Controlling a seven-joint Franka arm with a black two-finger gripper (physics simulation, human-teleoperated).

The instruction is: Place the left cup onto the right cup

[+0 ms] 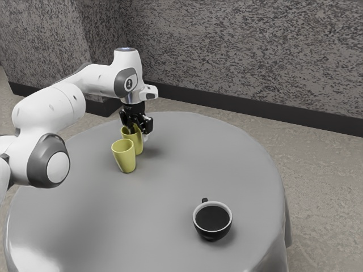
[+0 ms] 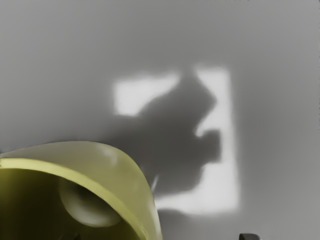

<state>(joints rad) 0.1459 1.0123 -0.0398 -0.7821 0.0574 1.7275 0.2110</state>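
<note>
**Work surface.** The round table (image 1: 244,170) has a plain, matt grey top. Its edge falls away in a smooth skirt on the exterior view's right. In the wrist view the table top (image 2: 75,50) carries the hand's dark shadow (image 2: 175,135), framed by a bright rectangular light patch (image 2: 220,190).

**Room.** The speckled grey wall (image 1: 255,51) runs behind the table. A dark baseboard (image 1: 255,107) meets a mottled beige-grey floor (image 1: 317,158).

**Arm.** The white arm (image 1: 57,107) enters from the exterior view's left, with the hand pointing down at the table.

**Gripper.** The gripper (image 1: 136,128) sits at the rim of the rear yellow-green cup (image 1: 136,145). In the wrist view the fingertips (image 2: 248,236) stand well apart, one inside the cup and one outside its wall. They are spread astride the wall and not closed on it. Whether either pad touches the wall cannot be told from these views.

**Task objects.**
- The rear yellow-green cup stands upright on the table toward the exterior view's left. In the wrist view its rim and outer wall (image 2: 115,170) lie directly under the hand.
- The front yellow-green cup (image 1: 125,157) stands upright just beside the rear one, on the side nearer the camera. The two appear to be touching.
- The black cup (image 1: 212,222) stands upright, well apart from the pair, toward the exterior view's lower right. Its small handle (image 1: 204,200) faces the far side.
</note>
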